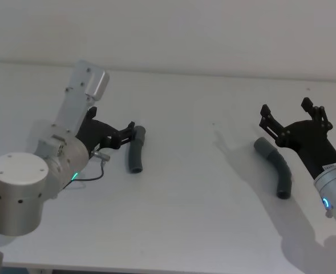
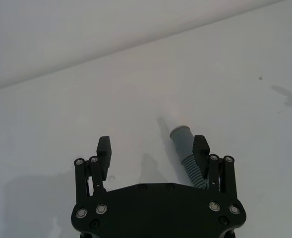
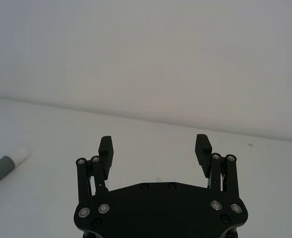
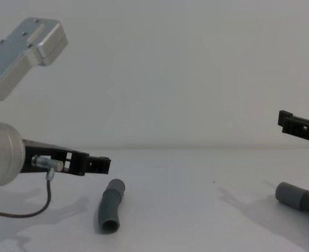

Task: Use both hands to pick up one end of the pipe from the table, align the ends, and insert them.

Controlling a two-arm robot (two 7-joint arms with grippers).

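Plain white table point(image 1: 190, 188) here, with two hose pieces lying well apart. Your left gripper point(image 1: 126, 135) sits low with its jaws spread wide, one finger just beside the cuffed end of the left hose piece point(image 1: 136, 151). Your right gripper point(image 1: 286, 107) hangs wide open too, above the right hose piece point(image 1: 275, 165), holding nothing.
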